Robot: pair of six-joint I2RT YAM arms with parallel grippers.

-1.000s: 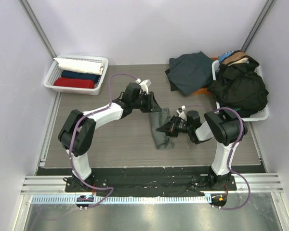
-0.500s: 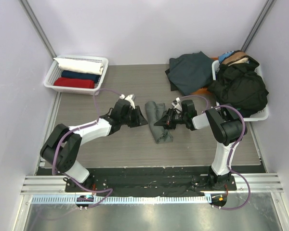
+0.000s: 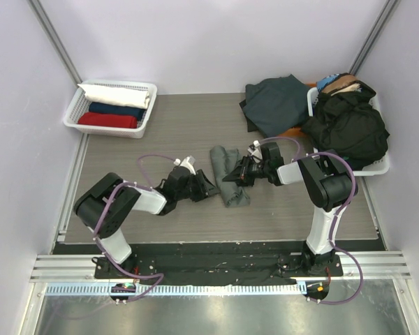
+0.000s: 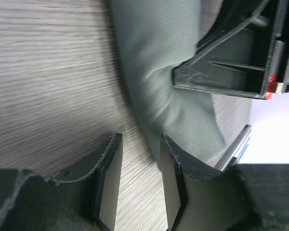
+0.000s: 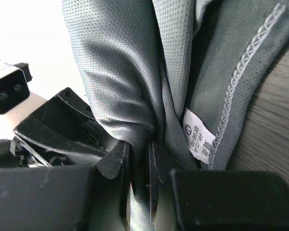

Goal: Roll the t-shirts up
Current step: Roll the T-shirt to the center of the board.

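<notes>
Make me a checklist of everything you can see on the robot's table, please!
Surface: wood-grain table.
Job's things: grey-green t-shirt bunched mid-table; white roll, navy roll, red roll in left basket; dark teal shirt at back; black heap in right basket.
Clutter: orange thing under the dark teal shirt.
Grippers: left gripper open beside the grey-green t-shirt; right gripper shut on it.
Cables: purple cables in loose loops.
Surroundings: pale walls.

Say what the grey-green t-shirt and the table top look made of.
The grey-green t-shirt: soft knit fabric, matte with a faint sheen; fine pinhole texture, stitched hem, sewn label. The table top: probably wood-look laminate, matte; grey-brown grain streaks.
</notes>
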